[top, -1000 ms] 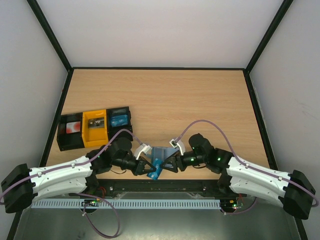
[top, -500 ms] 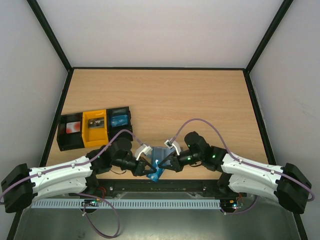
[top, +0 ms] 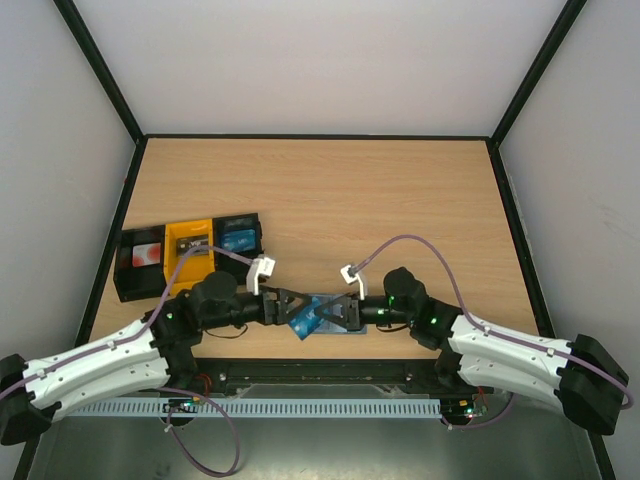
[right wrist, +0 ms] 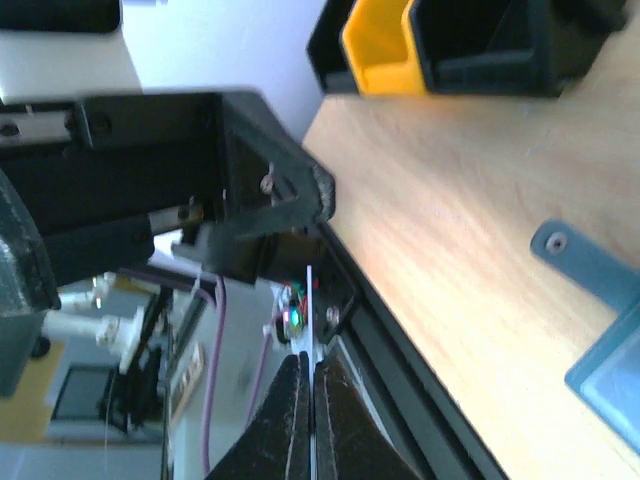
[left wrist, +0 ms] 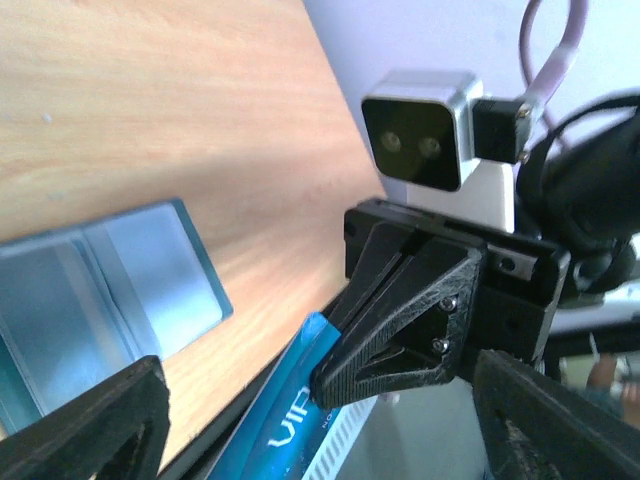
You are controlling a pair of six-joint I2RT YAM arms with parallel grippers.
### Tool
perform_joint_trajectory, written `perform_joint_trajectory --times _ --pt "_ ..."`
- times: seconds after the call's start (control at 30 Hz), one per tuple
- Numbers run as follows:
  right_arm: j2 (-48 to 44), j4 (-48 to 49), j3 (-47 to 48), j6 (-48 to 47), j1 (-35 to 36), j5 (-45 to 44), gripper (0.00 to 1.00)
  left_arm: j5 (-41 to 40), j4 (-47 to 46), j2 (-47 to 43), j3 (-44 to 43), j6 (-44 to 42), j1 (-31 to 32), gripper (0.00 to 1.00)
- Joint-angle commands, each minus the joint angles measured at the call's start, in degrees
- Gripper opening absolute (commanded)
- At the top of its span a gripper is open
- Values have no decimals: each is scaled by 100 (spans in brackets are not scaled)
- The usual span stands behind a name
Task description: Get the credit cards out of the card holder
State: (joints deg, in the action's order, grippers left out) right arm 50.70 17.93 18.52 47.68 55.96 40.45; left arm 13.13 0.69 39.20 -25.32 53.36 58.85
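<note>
The teal-blue card holder [top: 322, 300] lies open and flat near the table's front edge; its pale inner panels [left wrist: 100, 290] show in the left wrist view, its tab [right wrist: 570, 255] in the right wrist view. A blue credit card [top: 303, 322] with white lettering [left wrist: 280, 420] is held up in the air between my grippers. My right gripper [top: 322, 315] is shut on this card, which shows edge-on between its fingers [right wrist: 308, 360]. My left gripper [top: 287, 300] faces it from the left, open, its fingers [left wrist: 90, 420] wide on either side of the card without touching it.
A row of box trays stands at the left: black with something red [top: 140, 262], yellow [top: 190, 255], and black with something blue [top: 240, 238]. The black front rail [top: 320, 350] runs just below both grippers. Dark frame posts border the table's sides.
My left gripper has opened, let go of the card and moved up. My right gripper has shut on the card and now holds it alone.
</note>
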Motion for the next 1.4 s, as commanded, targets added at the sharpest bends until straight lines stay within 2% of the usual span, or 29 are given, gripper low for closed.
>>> perform_joint_trajectory --times 0.0,0.13,0.3,0.4,0.53,0.6,0.8,1.03,1.13,1.27,1.37 --pt "-214 848 -79 1013 22 -1337 2 -1119 229 -458 -129 797 -30 87" --pt "-98 1364 -52 1832 25 -2038 2 -1375 -49 -778 72 1198 -33 92" --pt "216 2080 -43 2618 23 -2517 2 -1406 -176 -799 113 1464 -32 93" --pt "397 2384 45 2829 23 -2599 2 -1471 -240 -691 128 1602 -35 92" --pt "544 2939 2 3125 50 -2640 2 -1639 -557 -588 191 1817 -36 86" --pt "563 3068 -5 3212 63 -2674 2 -1716 -795 -564 203 1838 -37 78" --pt "422 3010 -36 3278 115 -2866 2 -1907 -1423 -460 265 1919 -33 45" --pt "327 3017 -208 3351 161 -2957 2 -1988 -1671 -374 240 1987 -31 20" --pt "359 3036 -215 3350 188 -2912 3 -1981 -1673 -323 238 2002 -31 5" --pt "364 3030 -256 3341 204 -2876 6 -1980 -1608 -299 222 1922 -50 3" --pt "300 2974 -357 3315 204 -2862 19 -2001 -1504 -361 189 1724 -70 3"
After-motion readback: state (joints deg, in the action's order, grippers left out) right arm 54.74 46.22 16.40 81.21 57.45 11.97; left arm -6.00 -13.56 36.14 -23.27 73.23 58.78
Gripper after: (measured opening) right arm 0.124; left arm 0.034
